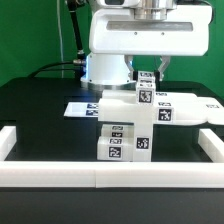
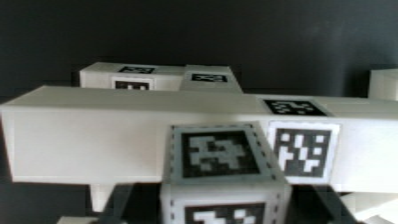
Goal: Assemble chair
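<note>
The part-built chair (image 1: 128, 125) stands mid-table: chunky white tagged blocks, with a slab seat (image 1: 170, 110) lying across stacked leg blocks (image 1: 115, 143). My gripper (image 1: 148, 72) hangs right over it. Its dark fingers (image 1: 162, 68) are shut on an upright white tagged post (image 1: 145, 88) that stands against the top of the assembly. In the wrist view the post (image 2: 224, 160) fills the space between the fingers (image 2: 121, 200) of the gripper (image 2: 224, 212), in front of the long slab (image 2: 125, 125). More tagged blocks (image 2: 160, 75) lie beyond it.
The marker board (image 1: 82, 107) lies flat at the exterior view's left, behind the chair. A long low white border rail (image 1: 110, 176) runs along the front and up both sides (image 1: 12, 140). The arm's white base (image 1: 105, 68) stands at the back.
</note>
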